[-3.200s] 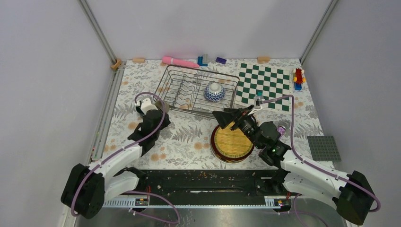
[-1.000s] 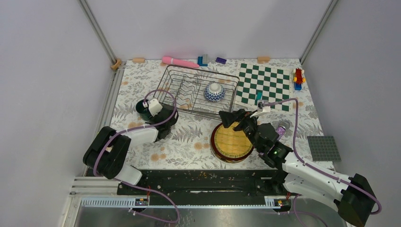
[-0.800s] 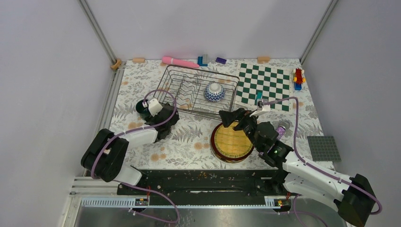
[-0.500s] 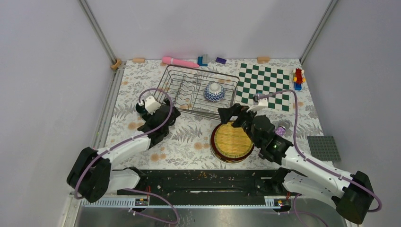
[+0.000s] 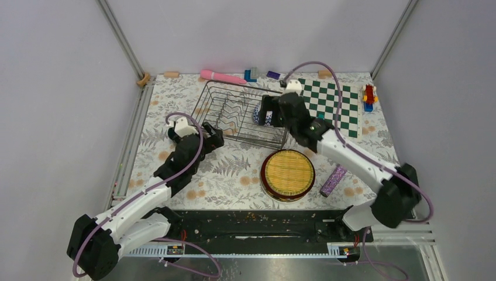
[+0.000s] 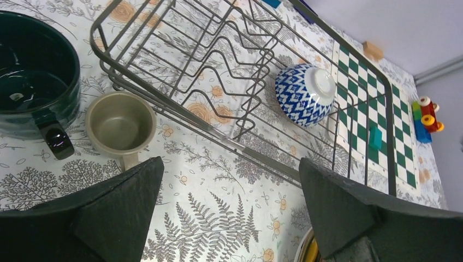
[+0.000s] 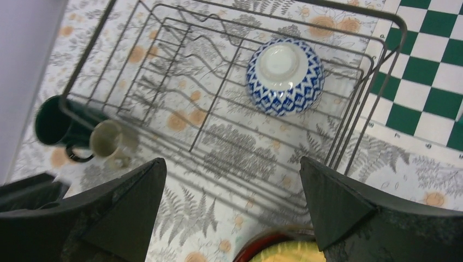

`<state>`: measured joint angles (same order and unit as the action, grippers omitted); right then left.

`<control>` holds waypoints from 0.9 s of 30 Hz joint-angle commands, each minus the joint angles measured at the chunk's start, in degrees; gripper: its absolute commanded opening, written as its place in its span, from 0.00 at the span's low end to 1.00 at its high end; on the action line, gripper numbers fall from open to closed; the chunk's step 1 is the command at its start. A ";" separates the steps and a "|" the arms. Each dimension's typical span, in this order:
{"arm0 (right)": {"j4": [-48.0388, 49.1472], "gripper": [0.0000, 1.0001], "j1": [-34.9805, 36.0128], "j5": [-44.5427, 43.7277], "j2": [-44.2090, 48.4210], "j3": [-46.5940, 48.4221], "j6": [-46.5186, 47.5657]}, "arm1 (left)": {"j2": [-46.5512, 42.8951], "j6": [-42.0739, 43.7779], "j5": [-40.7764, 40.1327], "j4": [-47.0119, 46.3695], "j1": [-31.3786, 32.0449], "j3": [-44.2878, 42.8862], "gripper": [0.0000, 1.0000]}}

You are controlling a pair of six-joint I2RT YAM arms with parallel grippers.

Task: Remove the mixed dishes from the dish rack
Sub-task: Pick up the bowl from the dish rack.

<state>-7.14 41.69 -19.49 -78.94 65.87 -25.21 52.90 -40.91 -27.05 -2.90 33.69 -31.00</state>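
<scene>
The dish rack (image 5: 251, 88) stands at the back middle of the table, with a blue-and-white patterned bowl (image 7: 285, 75) upside down in its right end. My right gripper (image 5: 264, 111) hovers open just above that bowl, nothing between its fingers. A stack of plates (image 5: 287, 174) with a yellow woven-look one on top lies in front of the rack. Left of the rack, on the table, stand a dark green mug (image 6: 30, 82) and a small olive cup (image 6: 120, 123). My left gripper (image 5: 214, 136) is open and empty beside the rack's near left corner.
A green-and-white chessboard (image 5: 326, 105) lies right of the rack, with a small teal piece (image 6: 374, 136) on it. A purple cylinder (image 5: 333, 180) rests right of the plates. A pink object (image 5: 222, 76), small blocks and a toy (image 5: 368, 96) line the back edge.
My left gripper opened and drew back from the mug and cup. My right arm swung from above the plate stack to over the rack, by the bowl.
</scene>
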 commanded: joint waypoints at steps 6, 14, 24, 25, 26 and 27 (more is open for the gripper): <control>-14.70 0.98 -6.39 7.41 -24.49 25.93 9.23 | 2.27 6.19 2.87 -2.75 0.06 -4.50 0.99; -19.13 0.93 -8.27 6.21 -38.68 40.52 10.62 | 5.87 7.61 1.59 -3.84 -0.15 -6.48 0.99; -22.15 0.88 -10.30 8.34 -48.39 50.11 10.62 | 7.45 7.18 2.95 -5.24 -1.60 -5.52 0.99; -22.87 0.87 -10.39 8.33 -49.27 51.09 10.55 | 7.59 7.16 2.96 -5.24 -1.69 -5.57 0.99; -23.27 0.87 -10.45 8.32 -50.02 51.98 10.51 | 7.72 7.19 2.97 -5.24 -1.76 -5.59 0.99; -23.49 0.86 -10.49 8.32 -50.67 52.61 10.59 | 7.88 7.10 2.98 -5.19 -1.83 -5.58 0.99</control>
<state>-28.18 31.40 -12.29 -127.33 113.73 -15.53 60.25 -34.33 -24.80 -4.62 32.36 -34.92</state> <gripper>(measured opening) 0.873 0.989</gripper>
